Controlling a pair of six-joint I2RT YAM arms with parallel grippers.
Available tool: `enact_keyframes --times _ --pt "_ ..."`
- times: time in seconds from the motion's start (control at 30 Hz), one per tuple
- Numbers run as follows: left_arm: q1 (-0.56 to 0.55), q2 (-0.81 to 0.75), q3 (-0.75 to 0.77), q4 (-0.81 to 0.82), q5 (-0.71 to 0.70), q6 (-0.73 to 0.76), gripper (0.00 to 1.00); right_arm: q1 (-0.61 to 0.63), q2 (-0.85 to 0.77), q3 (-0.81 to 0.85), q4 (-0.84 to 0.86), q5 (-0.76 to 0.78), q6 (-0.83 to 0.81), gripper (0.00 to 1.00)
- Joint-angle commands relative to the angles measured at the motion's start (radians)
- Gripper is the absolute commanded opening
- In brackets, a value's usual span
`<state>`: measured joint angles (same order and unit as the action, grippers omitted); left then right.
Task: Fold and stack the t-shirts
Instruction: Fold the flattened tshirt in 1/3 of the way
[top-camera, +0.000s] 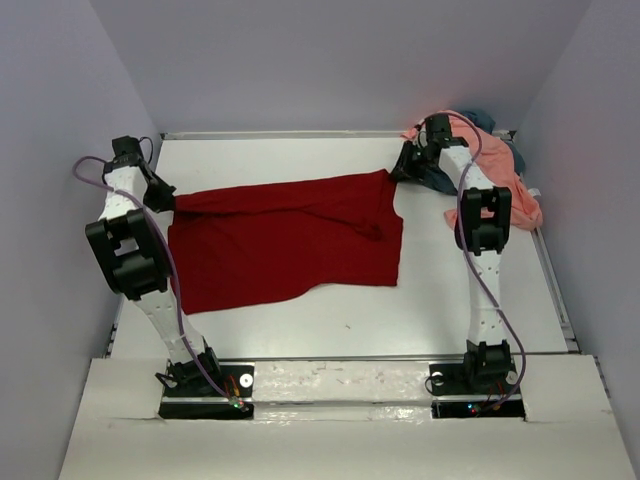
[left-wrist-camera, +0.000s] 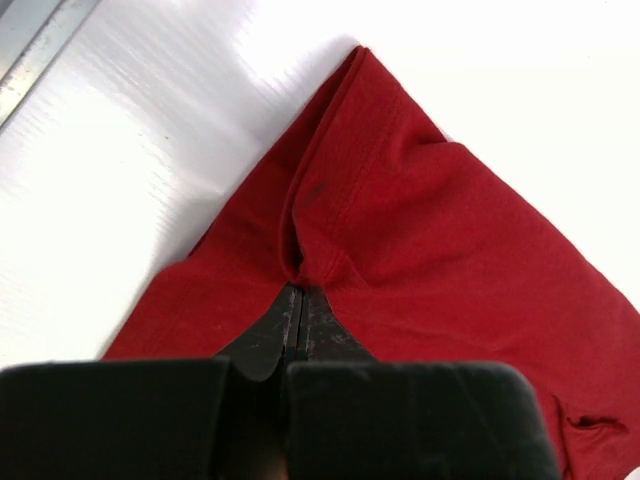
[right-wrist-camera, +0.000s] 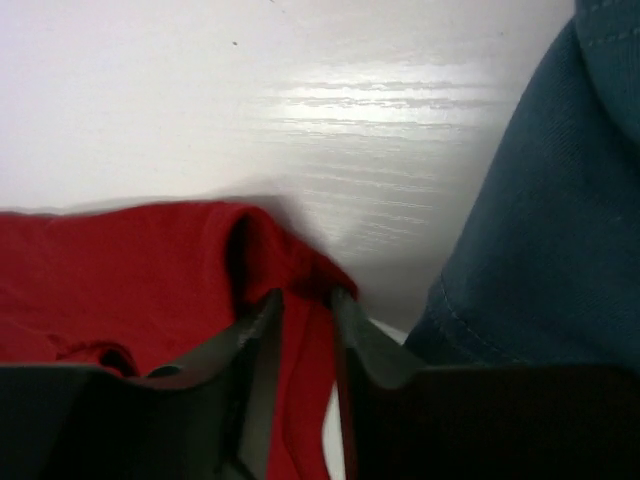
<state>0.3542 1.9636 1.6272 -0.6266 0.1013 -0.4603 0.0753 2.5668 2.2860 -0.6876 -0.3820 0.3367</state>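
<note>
Judged soft and limp, the dark red t-shirt is held stretched across the middle of the table, far-left corner pinched by the closed left gripper and, jaws opening at the far-right corner, the right gripper letting go.

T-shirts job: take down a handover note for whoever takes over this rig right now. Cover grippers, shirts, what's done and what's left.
Left gripper: shut on the dark red t-shirt at its far-left corner.
Right gripper: opening at the same shirt's far-right corner.
That shirt lies spread mid-table, unfolded, rumpled near its right side.
Salmon pink t-shirt and blue-grey t-shirt: heaped together at the table's far-right corner.
Done: nothing folded or stacked.
Left: fold all three, then stack them.
</note>
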Motion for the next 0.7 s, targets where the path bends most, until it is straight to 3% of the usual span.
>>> enact_keyframes --times 0.0,0.03,0.1,0.67 --pt "-0.015 -0.071 -0.009 -0.002 -0.009 -0.008 0.00 -0.022 0.004 0.027 -0.009 0.005 -0.010 0.62" --pt "-0.017 -0.072 -0.007 -0.004 -0.011 -0.008 0.00 -0.022 -0.009 0.014 -0.004 0.000 -0.007 0.70" --pt "-0.020 -0.074 -0.004 -0.004 -0.012 -0.009 0.00 -0.022 -0.060 -0.040 0.000 -0.017 -0.005 0.73" --pt "-0.046 -0.085 -0.006 -0.002 -0.021 -0.014 0.00 0.021 -0.312 -0.301 0.019 -0.118 0.008 0.68"
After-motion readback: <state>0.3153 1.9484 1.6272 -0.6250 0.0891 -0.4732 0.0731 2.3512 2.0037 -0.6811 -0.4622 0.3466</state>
